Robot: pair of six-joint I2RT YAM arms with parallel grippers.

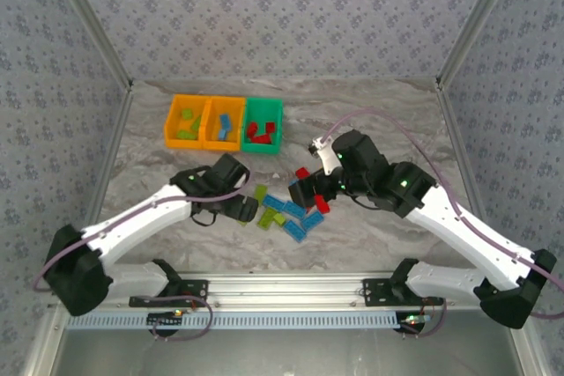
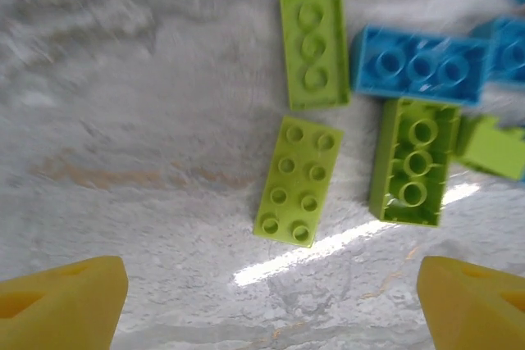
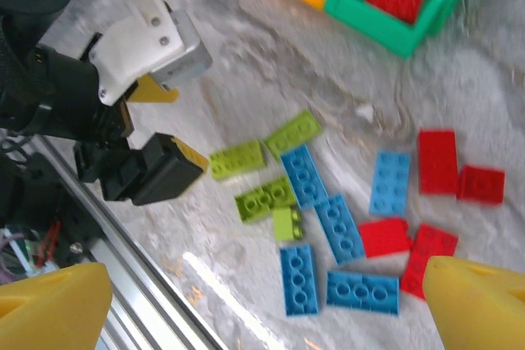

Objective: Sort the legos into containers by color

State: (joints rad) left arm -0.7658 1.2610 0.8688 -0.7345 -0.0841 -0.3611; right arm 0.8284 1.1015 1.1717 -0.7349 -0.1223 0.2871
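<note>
Lime, blue and red legos (image 3: 303,174) lie loose on the marbled surface (image 2: 123,120), some studs-up, some hollow-side up. The left hand (image 2: 267,309) and right hand (image 3: 262,301) are spread, empty.

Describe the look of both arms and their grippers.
Both arms have white links and black joints: left arm, right arm. A purplish cable runs along the right one. The left gripper and right gripper carry yellow fingers; a white block sits on the left gripper's black body.
</note>
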